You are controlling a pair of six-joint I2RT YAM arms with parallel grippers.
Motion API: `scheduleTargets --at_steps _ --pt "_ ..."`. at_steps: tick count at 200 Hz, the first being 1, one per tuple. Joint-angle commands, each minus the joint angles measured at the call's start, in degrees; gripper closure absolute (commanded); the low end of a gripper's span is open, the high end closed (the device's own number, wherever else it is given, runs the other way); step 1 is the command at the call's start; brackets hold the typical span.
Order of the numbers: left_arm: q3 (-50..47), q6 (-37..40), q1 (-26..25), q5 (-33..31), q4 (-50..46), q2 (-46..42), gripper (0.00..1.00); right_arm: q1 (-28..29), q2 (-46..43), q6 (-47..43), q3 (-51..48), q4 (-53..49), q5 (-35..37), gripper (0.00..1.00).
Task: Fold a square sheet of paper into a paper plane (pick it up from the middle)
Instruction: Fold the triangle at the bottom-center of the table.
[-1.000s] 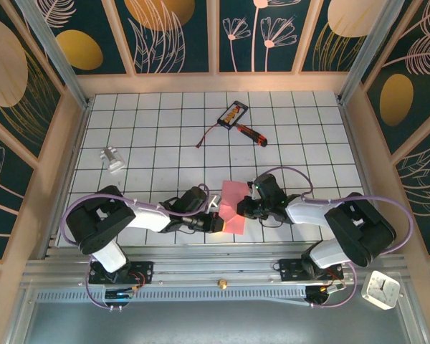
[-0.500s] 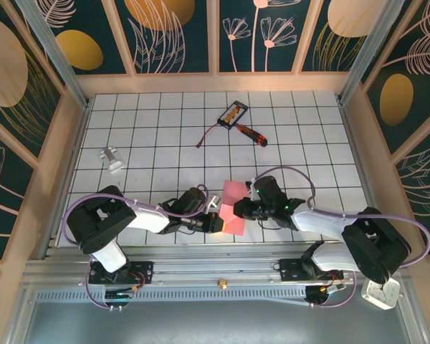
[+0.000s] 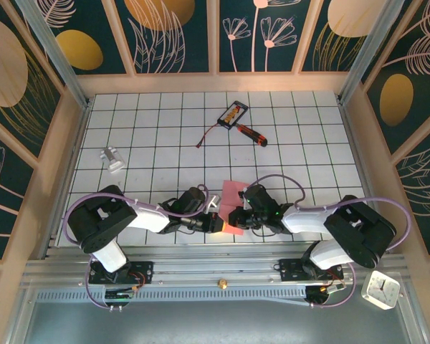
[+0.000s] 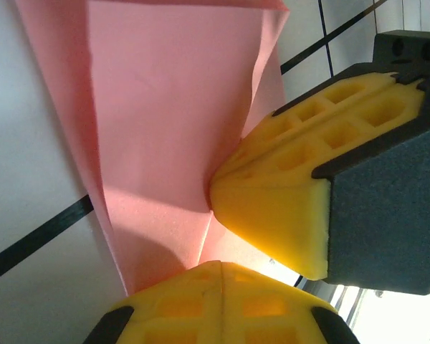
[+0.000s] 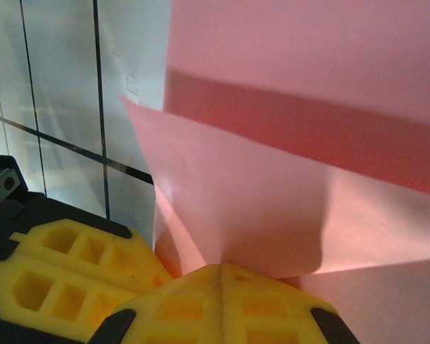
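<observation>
Left gripper is clenched on the near end of the sheet of paper, with the creases running right into its yellow tips. Right gripper is also clenched on the same end, tip to tip with the left one. In the right wrist view the folds bunch up at its pads. The paper is pink and partly folded, and lies just ahead of the arm bases, near the table's middle. Its long axis runs from the claws toward the far wall: it narrows at the claws, and the far end is wide with a straight edge. Raised flaps cast shadows. Both claws crowd the near end and partly hide it from above. The table is white tile with a black grid. The walls are dark teal with floral prints in pale wood frames. Well apart at the far side are a red-handled screwdriver, a black-and-orange card and a thin wire. A small white object sits far left, and a white clock is on the near right ledge.
</observation>
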Motion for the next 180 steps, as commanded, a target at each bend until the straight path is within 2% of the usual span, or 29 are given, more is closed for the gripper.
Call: scheduleTargets --at_steps 1,59,106,180 --pt "-1.8 2.3 -0.5 0.1 -9.0 4.1 1.0 -0.7 1.2 -0.2 0.9 0.0 1.8 1.0" --pt "-1.5 3.8 -0.5 0.4 -10.7 5.1 1.0 -2.3 -1.7 -0.2 0.6 2.2 -1.8 1.0" --pt "-1.4 3.8 -0.6 0.4 -10.6 5.3 1.0 -1.9 1.7 0.2 1.1 4.8 -3.3 1.0" --pt "-1.8 5.5 -0.6 0.0 -12.4 6.2 1.0 -6.4 2.7 -2.6 0.9 0.1 -2.2 1.0"
